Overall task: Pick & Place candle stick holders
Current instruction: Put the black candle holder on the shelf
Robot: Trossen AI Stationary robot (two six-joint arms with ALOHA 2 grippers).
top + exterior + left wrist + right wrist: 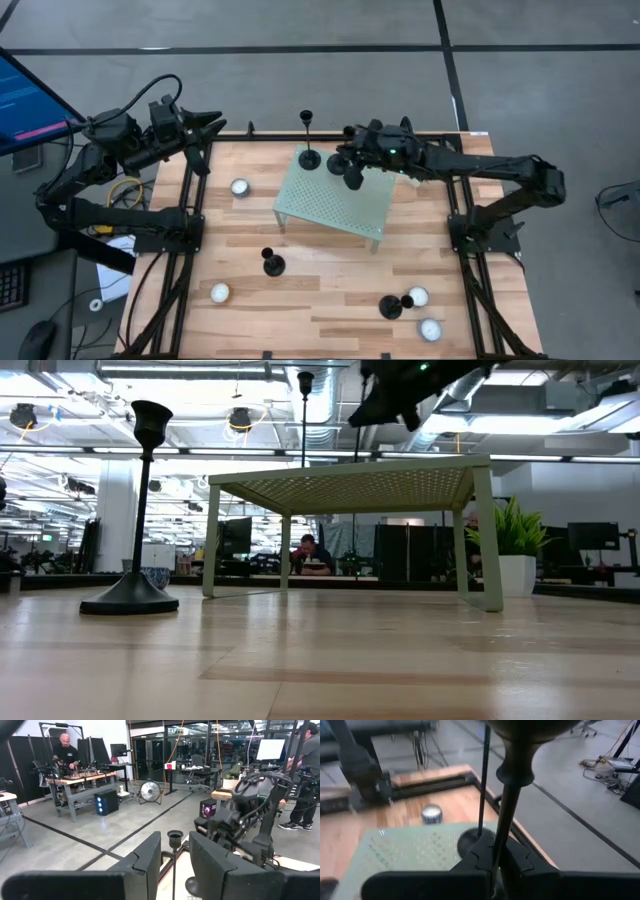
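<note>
The green perforated stand (335,203) sits mid-table. Above its far edge, the right gripper (352,170) pinches a candle stick holder (512,795) by its stem, seemingly just placed. Release only once the base sits flat, beside the tall holder (309,140).

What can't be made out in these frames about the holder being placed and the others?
- High view: the base of the held candle stick holder shows just left of the right gripper, but contact with the green stand is unclear.
- Right wrist view: the holder's cup is cut off by the edge.
- Low view: one front holder lies outside the frame; only three show.
</note>
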